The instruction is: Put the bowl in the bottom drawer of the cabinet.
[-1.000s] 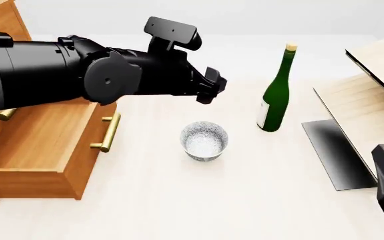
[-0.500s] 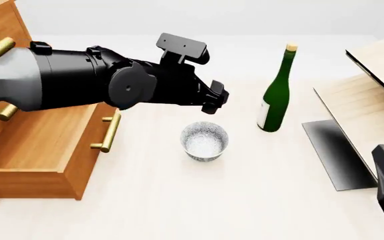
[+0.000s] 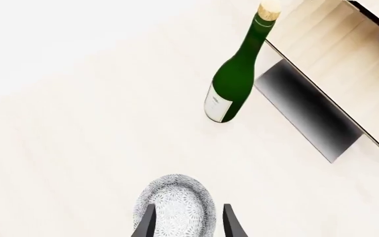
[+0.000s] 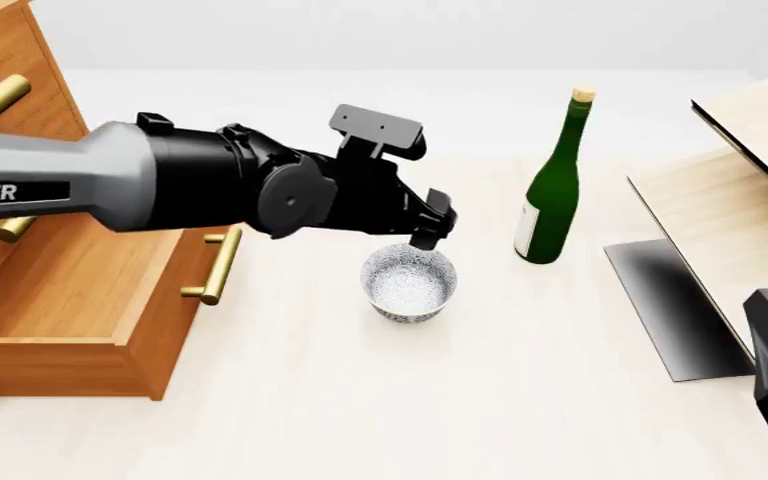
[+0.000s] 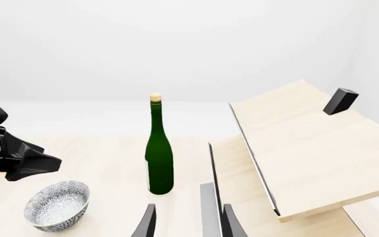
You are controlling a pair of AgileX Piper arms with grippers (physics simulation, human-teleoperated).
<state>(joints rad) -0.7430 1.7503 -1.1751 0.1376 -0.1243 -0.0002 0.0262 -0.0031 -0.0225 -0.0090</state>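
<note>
Above the bowl [image 4: 410, 283], the left gripper [image 4: 434, 228] has descended.

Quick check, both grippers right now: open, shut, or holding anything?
Left gripper: open, empty, fingers poised just above the speckled bowl, not gripping it.
Right gripper: open, empty, far from the bowl, off to the right.

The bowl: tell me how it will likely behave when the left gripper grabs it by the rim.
The bowl looks rigid and glazed, so thin fingers may slip on its wall. It sits low and wide, so it probably won't tip, though a rim pinch could tilt it. The left gripper hangs open just above its far rim.
</note>
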